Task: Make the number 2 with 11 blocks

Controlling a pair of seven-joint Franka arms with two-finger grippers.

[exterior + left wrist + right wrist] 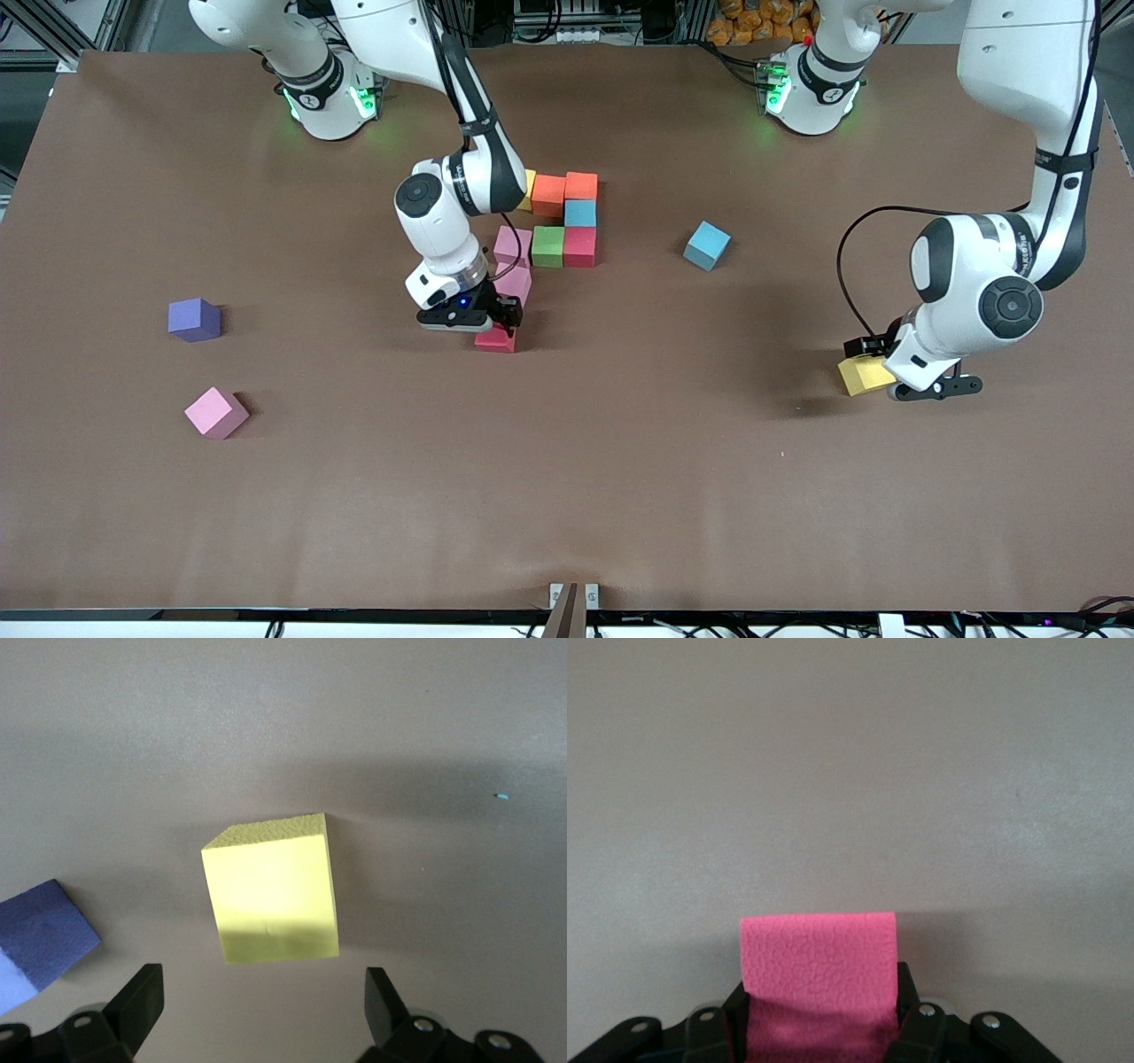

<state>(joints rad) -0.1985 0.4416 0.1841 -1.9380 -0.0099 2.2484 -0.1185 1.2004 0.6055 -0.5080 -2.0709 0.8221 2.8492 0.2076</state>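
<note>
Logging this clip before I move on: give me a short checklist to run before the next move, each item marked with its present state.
1. Right gripper shut on the red block: ok.
2. Red block set down beside the pink blocks: cannot tell.
3. Left gripper open, fingers apart: ok.
4. Yellow block between those fingers: not ok, it lies just ahead of them.
5. Loose pink block and loose blue block untouched: ok.
</note>
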